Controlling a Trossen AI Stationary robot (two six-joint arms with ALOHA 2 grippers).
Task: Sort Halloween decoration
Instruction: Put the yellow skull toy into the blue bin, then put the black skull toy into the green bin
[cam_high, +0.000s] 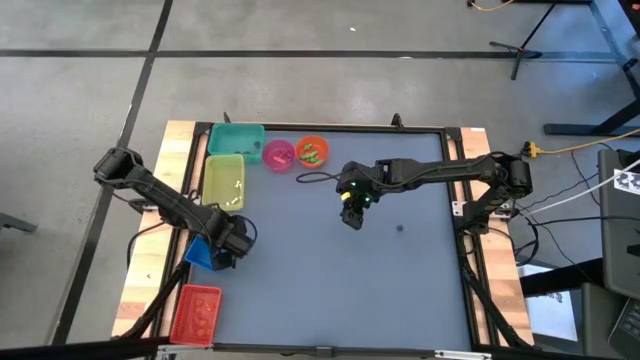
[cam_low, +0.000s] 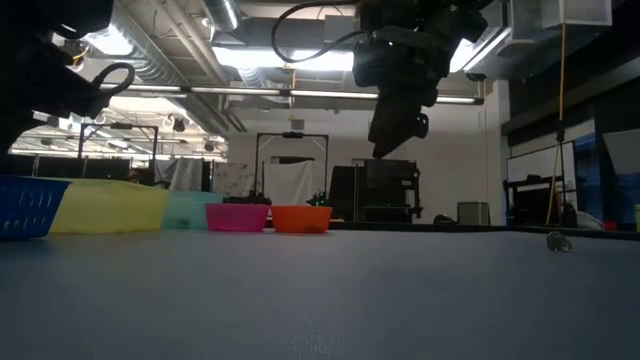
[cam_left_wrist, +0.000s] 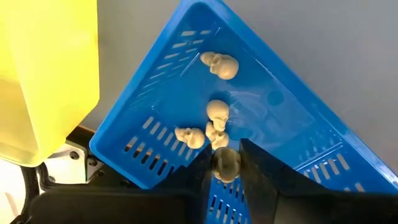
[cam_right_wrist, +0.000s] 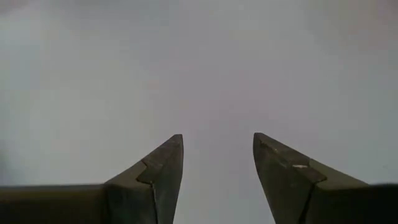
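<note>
While the left gripper (cam_left_wrist: 227, 169) pinches a small cream skull trinket (cam_left_wrist: 226, 164) over the blue slatted plastic bin (cam_left_wrist: 292, 134), the right gripper (cam_right_wrist: 217, 163) hangs agape above the grey tabletop (cam_high: 330, 270).

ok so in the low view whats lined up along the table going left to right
blue bin → yellow bin → teal bin → pink bowl → orange bowl → a tiny dark trinket far off to the right

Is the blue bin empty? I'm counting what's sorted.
Not empty: the blue bin holds pale skull trinkets; the left hand pinches another over it.
</note>
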